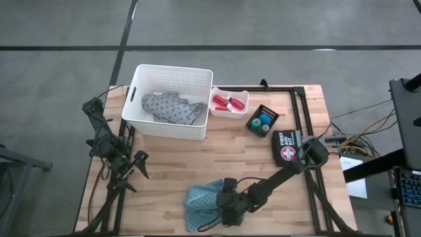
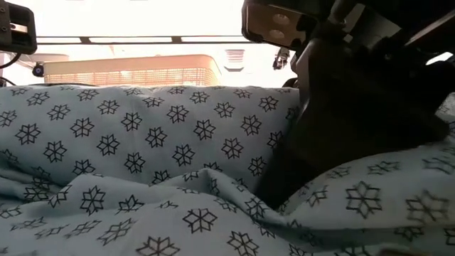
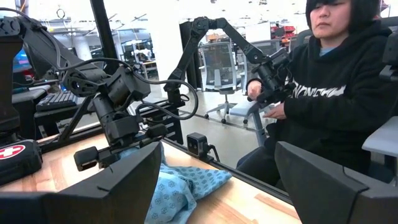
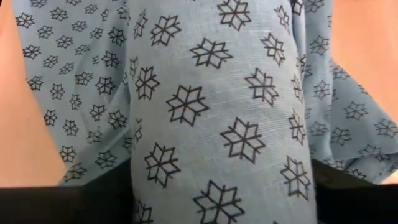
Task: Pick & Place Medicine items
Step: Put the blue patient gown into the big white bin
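High view: I see the wooden counter (image 1: 217, 164) with a white basket (image 1: 172, 79) at its far edge; I place everything else from that basket.
Medicine items: red bottles (image 1: 225, 102) lie in a small white tray (image 1: 228, 112) touching the basket's right side; a blue container (image 1: 256, 122) and a green container (image 1: 265, 119) sit in a black holder just right of the tray.
First-aid pouch (image 1: 287, 147): farther right of the basket, near the counter's right edge.
Right gripper (image 1: 227, 209): well in front of the basket, down on the teal cloth (image 1: 204, 204); in my right wrist view the cloth bunches up between the fingers, which appear clamped on it.
Left gripper (image 1: 135, 164): in front of the basket's left end, above bare counter, fingers (image 3: 118, 186) apart and empty.
Obstructions: the teal cloth fills the low view; a grey cloth (image 1: 172, 108) lies inside the basket.
Beyond the counter: a person in a dark hoodie (image 3: 336, 93) sits at another arm.
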`<state>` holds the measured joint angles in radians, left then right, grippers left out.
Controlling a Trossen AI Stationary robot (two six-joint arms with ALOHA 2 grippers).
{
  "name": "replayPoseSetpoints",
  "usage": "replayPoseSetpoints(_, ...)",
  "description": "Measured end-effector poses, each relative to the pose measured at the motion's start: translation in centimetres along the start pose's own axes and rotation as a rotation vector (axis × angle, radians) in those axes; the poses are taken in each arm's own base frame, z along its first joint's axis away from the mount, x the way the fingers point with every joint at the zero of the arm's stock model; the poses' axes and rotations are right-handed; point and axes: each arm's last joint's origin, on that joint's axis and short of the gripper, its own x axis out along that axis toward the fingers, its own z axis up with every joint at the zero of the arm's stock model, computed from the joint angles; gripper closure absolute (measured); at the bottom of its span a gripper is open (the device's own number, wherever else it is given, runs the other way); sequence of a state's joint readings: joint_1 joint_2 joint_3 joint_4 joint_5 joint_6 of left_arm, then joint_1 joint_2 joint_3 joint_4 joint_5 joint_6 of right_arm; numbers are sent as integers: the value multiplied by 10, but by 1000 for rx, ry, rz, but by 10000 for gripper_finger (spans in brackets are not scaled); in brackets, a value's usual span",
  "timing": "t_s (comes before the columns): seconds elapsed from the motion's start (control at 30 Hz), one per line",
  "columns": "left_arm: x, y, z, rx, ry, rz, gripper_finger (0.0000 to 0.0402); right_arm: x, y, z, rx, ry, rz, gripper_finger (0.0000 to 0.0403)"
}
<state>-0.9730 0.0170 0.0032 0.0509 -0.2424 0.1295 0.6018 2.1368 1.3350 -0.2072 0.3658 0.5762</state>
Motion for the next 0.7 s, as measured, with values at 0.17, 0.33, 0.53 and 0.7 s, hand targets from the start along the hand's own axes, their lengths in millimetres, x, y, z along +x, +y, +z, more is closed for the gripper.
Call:
replayPoseSetpoints(0.17, 0, 0, 0, 0, 0, 0, 82, 0, 0, 0, -7, -4, -4, 235)
replayPoseSetpoints(0.33, 0, 0, 0, 0, 0, 0, 82, 0, -2, 2, -10, -38, -52, 264)
replayPoseSetpoints(0.53, 0, 0, 0, 0, 0, 0, 82, 0, -5, 3, -56, -65, -113, 260)
replayPoseSetpoints(0.7, 0, 0, 0, 0, 0, 0, 82, -4, -7, 7, -56, -69, -116, 259)
